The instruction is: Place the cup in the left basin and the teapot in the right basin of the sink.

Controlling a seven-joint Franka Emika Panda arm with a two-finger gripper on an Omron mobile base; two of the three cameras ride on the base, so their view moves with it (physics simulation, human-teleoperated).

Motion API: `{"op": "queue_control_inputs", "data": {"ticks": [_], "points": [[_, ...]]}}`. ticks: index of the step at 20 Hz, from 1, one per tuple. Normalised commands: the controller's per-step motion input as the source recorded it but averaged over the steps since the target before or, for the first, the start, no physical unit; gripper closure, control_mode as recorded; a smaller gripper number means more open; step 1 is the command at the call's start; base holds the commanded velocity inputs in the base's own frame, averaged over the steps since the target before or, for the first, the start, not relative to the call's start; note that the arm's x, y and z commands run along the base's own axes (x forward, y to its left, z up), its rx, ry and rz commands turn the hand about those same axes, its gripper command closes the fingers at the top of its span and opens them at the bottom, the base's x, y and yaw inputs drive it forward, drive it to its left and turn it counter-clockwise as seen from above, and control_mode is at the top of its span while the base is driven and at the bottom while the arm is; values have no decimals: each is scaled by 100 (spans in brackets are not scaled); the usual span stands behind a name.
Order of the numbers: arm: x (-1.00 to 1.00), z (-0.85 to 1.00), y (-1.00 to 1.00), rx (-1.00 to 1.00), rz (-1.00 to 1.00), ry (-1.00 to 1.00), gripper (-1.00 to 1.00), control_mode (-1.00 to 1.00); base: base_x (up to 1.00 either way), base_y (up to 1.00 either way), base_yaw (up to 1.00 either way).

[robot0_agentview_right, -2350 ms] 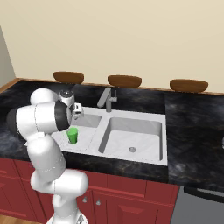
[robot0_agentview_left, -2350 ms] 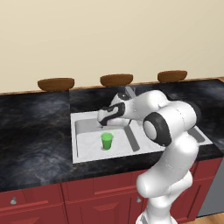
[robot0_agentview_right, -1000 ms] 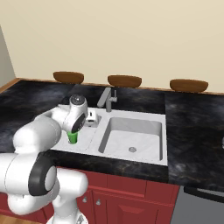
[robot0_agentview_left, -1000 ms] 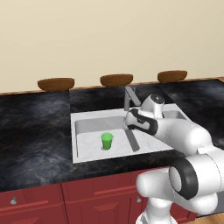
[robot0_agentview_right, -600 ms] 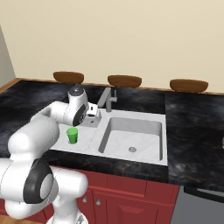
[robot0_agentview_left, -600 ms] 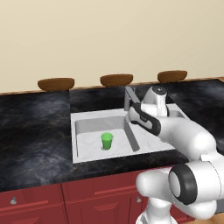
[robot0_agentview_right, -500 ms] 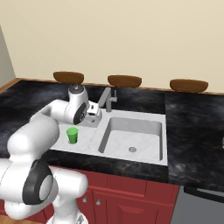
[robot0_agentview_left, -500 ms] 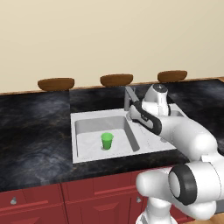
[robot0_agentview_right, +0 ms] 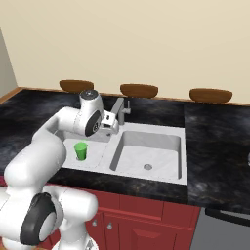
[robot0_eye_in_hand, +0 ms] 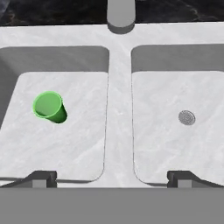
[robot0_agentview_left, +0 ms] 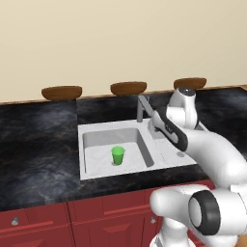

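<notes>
While its two dark finger tips stand fully apart with nothing between them, the two-finger gripper (robot0_eye_in_hand: 109, 177) hangs above the ridge that divides the white marble-look double-bowl sink (robot0_eye_in_hand: 117, 131), looking straight down so that one tip sits over each bowl. In the right base view the gripper (robot0_agentview_right: 110, 122) is just beside the grey metal faucet (robot0_agentview_right: 119, 109) at the back of the sink.

The small bright green tapered cup (robot0_eye_in_hand: 49, 106) stands upright, mouth up, on the floor of the wider left basin (robot0_eye_in_hand: 57, 144), well away from the fingers; the left base view shows the cup (robot0_agentview_left: 117, 155) near the middle of that bowl (robot0_agentview_left: 96, 157). That half of the task looks done, which would explain the empty, spread jaws.

The narrower right basin (robot0_eye_in_hand: 192, 144) holds nothing but its round drain (robot0_eye_in_hand: 187, 117), so the teapot is yet to be brought; where it stands I cannot tell from these views.

Further out lie the black stone counter (robot0_agentview_right: 215, 141) around the sink, three brown wooden stool backs behind the counter in front of the beige wall, and red cabinet fronts (robot0_agentview_left: 106, 212) below.
</notes>
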Motion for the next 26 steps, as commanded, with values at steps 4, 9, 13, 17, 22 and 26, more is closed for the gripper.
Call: {"op": "queue_control_inputs", "data": {"ticks": [4,9,13,17,22,26], "points": [[-41,13,-21,0,-1,0,-100,-100,0,0,0],[-39,13,-9,0,0,0,-100,-100,0,0,0],[-29,7,0,0,0,0,-100,-100,0,0,0],[-31,5,0,0,0,0,-100,-100,0,0,0],[-23,0,0,0,0,0,-100,-100,0,0,0],[-29,0,0,0,0,0,-100,-100,0,0,0]]}}
